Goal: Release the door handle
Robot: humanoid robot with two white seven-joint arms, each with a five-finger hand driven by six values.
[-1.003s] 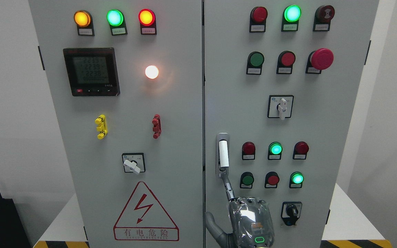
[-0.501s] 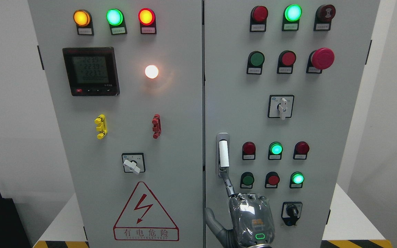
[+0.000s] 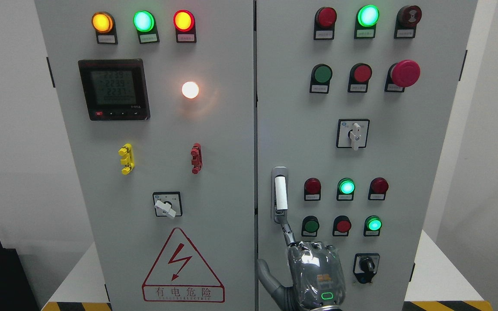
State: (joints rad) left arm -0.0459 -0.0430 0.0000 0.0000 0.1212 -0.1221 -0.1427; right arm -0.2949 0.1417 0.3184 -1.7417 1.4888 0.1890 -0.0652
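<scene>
At the bottom edge, right of the middle, the right hand [image 3: 314,276] is seen from the back, wrapped in a clear shiny cover, with a small green light near the wrist. Its thumb [image 3: 266,276] is spread out to the left and its index finger [image 3: 287,231] is stretched upward. The other fingers are bent away behind the knuckles and are mostly hidden. Nothing is pinched or enclosed by the hand.

The tip of the index finger reaches the lower end of the door handle [image 3: 280,194]. Whether it actually touches there cannot be told from this angle. The handle, a white upright bar in a metal frame, is set at the left edge of the right door [image 3: 404,172], just beside the seam between the two doors.

Just right of the hand, a black knob [image 3: 365,264] is mounted low on the same door. Two rows of round lamps [image 3: 346,186] are placed right of the handle, with a white switch [image 3: 353,134] above them and a large red mushroom button [image 3: 404,73] higher up.

On the left door [image 3: 223,142], a red warning triangle [image 3: 183,270] is fixed at the bottom, and a dark meter [image 3: 114,89] near the top. Yellow and black striped tape [image 3: 443,306] is visible at the foot of the cabinet.
</scene>
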